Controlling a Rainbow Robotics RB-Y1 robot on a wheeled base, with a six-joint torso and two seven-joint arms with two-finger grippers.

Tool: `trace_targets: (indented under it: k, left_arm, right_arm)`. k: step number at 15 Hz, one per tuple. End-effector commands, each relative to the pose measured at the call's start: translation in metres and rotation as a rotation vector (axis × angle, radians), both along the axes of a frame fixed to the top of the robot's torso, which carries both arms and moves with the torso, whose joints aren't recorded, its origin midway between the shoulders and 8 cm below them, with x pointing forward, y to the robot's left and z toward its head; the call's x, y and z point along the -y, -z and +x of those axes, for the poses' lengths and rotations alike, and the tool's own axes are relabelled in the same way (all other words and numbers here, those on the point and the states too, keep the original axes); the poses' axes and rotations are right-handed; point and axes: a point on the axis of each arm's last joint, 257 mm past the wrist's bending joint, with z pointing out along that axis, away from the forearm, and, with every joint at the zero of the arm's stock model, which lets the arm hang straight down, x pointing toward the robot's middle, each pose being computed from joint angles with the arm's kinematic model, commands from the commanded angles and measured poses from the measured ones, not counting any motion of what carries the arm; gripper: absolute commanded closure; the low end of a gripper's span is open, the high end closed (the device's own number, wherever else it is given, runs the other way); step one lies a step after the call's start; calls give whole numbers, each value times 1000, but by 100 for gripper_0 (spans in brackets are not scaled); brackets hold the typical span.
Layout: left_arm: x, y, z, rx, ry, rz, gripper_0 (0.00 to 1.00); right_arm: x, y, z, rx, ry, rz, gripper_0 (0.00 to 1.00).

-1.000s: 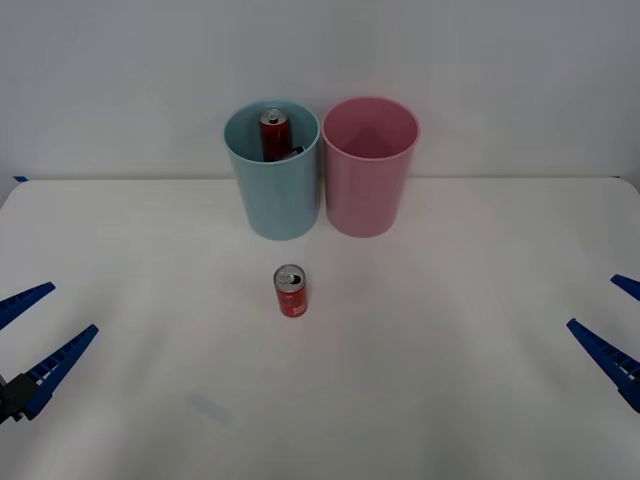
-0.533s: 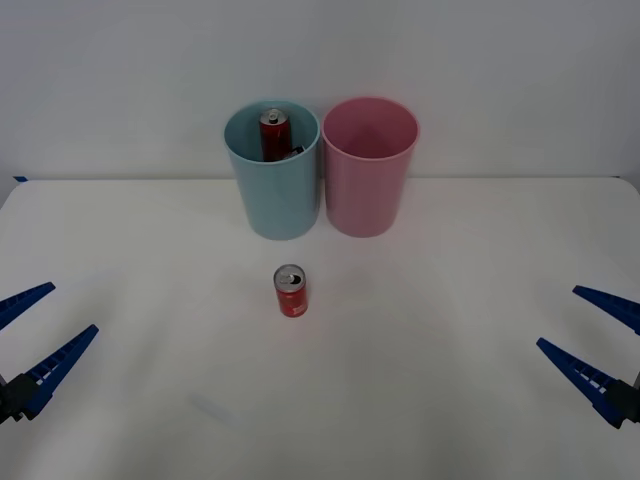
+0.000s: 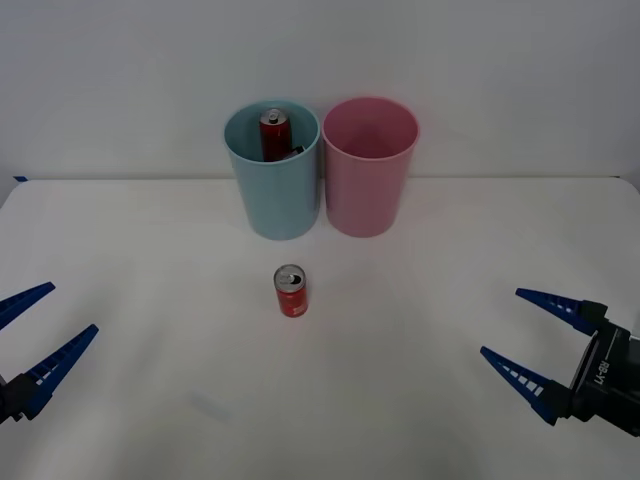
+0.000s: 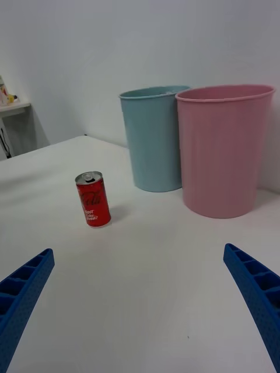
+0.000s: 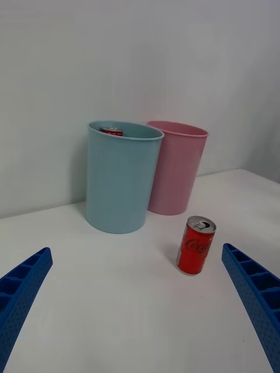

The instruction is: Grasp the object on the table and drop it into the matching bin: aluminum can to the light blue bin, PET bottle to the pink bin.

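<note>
Wide flat white tabletop (image 3: 150, 250) carries everything.

Tall pale blue tapered plastic bin (image 3: 274, 190) stands behind the red can, toward the far wall. A darker red can (image 3: 273, 132) already sits inside it, silver top just below the rim.

Tall pink tapered plastic bin (image 3: 368, 180) stands just beside the blue one, on the robot's right of it; whether the walls touch, cannot tell.

Right gripper (image 3: 522, 345), blue ribbed fingers spread wide and empty, hovers well above the table well to the right of the red can and nearer the robot, fingers aimed toward it.

Left gripper (image 3: 28, 338), likewise wide open and holding nothing, hangs well to the left of the red can, over the table's left side.

Short stubby bright red aluminum can (image 3: 291, 291), silver top with pull tab, white lettering: upright on the table, in front of the blue bin, apart from it and from both grippers.

Handling, by judgement: light, thin-walled, rigid enough if squeezed gently (likely empty, so it could tip when nudged). Smooth painted side, somewhat slippery. Best hold: fingers on opposite sides at mid-height, below the rim.
</note>
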Motion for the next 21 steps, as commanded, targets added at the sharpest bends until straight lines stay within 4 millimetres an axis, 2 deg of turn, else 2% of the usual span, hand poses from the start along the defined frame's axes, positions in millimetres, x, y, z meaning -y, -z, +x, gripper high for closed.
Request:
trace_targets:
  k: [1, 6, 9, 13, 21]
  left_arm:
    - [0, 0, 0, 0, 0, 0, 0]
    - [0, 0, 0, 0, 0, 0, 0]
    - [0, 0, 0, 0, 0, 0, 0]
    - [0, 0, 0, 0, 0, 0, 0]
    - [0, 0, 0, 0, 0, 0, 0]
  right_arm:
    - [-16, 14, 7, -7, -3, -33, 0]
    - [-73, 38, 20, -37, -62, -69, 0]
    - [-96, 44, 30, -25, -65, -87, 0]
    - [-119, 61, 45, -48, -101, -89, 0]
    - [-166, 73, 77, -41, -118, -101, 0]
